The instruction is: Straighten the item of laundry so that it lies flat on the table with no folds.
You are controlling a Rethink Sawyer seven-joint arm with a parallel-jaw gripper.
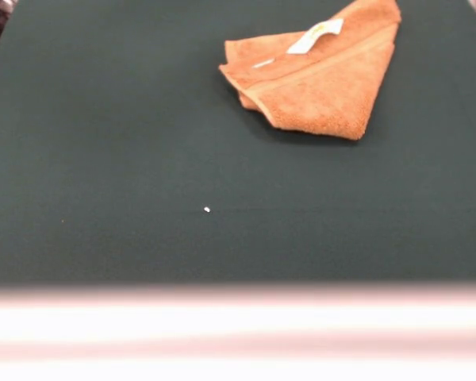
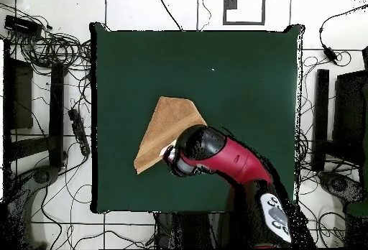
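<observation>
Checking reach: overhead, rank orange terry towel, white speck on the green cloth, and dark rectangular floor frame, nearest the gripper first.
1. Orange terry towel, right at the gripper.
2. White speck, farther up the table.
3. Dark rectangular frame, beyond the table.

- The towel is lying folded on the table, toward the far right in the front view.
- Its label is sitting on top, near the far edge.
- In the overhead view, the arm is hanging over the towel's right part.
</observation>
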